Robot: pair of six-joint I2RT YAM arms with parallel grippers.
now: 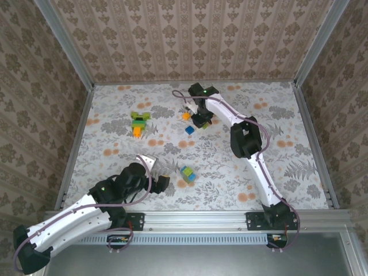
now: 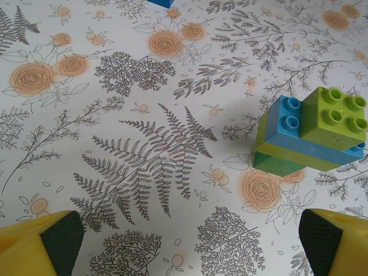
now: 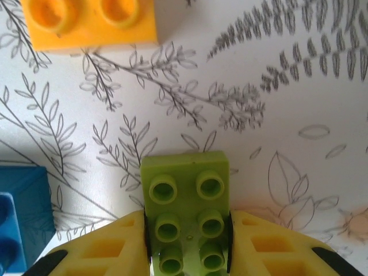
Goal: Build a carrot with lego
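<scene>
The right pincer (image 3: 187, 233) is clamped on a lime brick (image 3: 185, 195), its yellow fingers (image 3: 109, 247) flush against the brick's two long sides. The brick sits flat on the desk (image 1: 287, 115), studs up. An orange brick (image 3: 92, 20) lies just ahead of it and a blue brick (image 3: 17, 218) to one side. The carrot (image 1: 138, 122) — lime and dark green bricks over an orange tip — rests well apart, toward the left of the desk's far half. The left pincer (image 2: 190, 250) stands wide with nothing in it, near a small lime-and-blue stack (image 2: 313, 135). These bricks look light, rigid and glossy, so a grip low on the flat side walls — not on the studs — should hold best, and joints likely need a square, firm press. No lettering or brand can be made out on the studs.
</scene>
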